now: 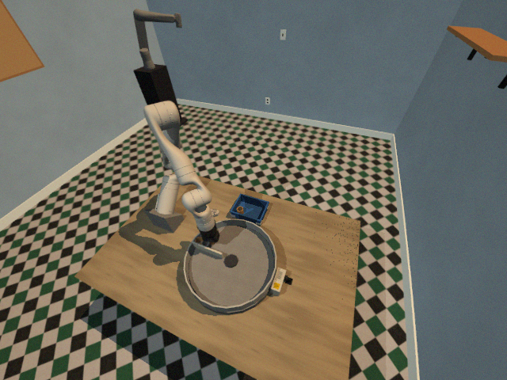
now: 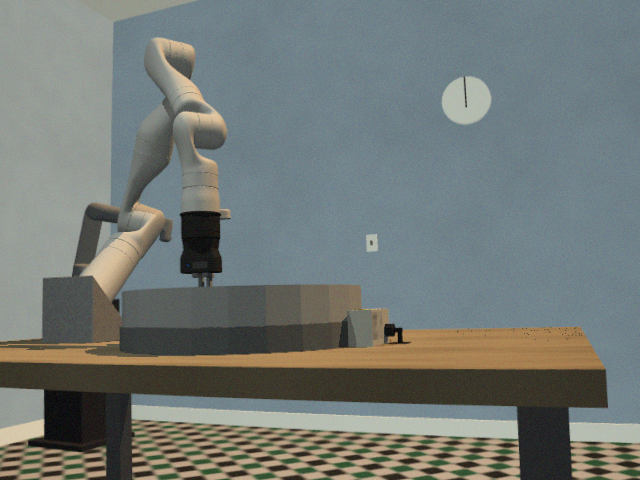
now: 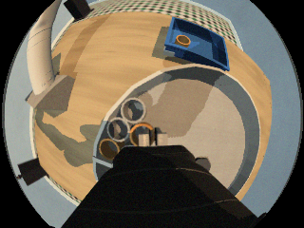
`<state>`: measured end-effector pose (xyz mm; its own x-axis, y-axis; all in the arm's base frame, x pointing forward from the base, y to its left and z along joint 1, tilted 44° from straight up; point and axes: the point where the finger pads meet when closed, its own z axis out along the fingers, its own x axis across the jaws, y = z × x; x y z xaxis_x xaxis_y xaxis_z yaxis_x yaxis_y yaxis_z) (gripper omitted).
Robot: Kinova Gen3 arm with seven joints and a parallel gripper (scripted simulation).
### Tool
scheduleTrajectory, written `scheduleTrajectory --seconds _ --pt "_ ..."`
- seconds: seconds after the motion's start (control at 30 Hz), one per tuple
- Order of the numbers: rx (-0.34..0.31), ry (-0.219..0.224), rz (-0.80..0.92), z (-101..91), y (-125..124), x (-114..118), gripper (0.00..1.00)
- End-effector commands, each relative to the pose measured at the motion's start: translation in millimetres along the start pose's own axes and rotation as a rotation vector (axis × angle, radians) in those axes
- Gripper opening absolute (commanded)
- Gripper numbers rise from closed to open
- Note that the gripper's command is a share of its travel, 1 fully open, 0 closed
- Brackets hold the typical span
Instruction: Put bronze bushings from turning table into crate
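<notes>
Bronze bushing [image 3: 141,123] pinched inside the turning table [image 1: 249,282] [image 2: 245,310] [image 3: 218,114]!
The gripper [image 1: 207,244] [image 2: 205,282] [image 3: 152,133] is closed on its wall; beside the turning table, the blue crate [image 1: 254,211] [image 3: 205,47] holds another bronze one [image 1: 237,210] [image 3: 178,42].
</notes>
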<state>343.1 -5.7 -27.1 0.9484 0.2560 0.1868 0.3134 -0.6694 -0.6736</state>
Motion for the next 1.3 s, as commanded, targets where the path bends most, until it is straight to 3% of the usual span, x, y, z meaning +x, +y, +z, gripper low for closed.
scheduleTrajectory --seconds 0.0,1.27 --pt "-0.002 0.001 0.0 -0.7 0.5 0.3 0.0" --pt "0.0 -0.004 0.001 -2.2 0.5 3.3 0.0"
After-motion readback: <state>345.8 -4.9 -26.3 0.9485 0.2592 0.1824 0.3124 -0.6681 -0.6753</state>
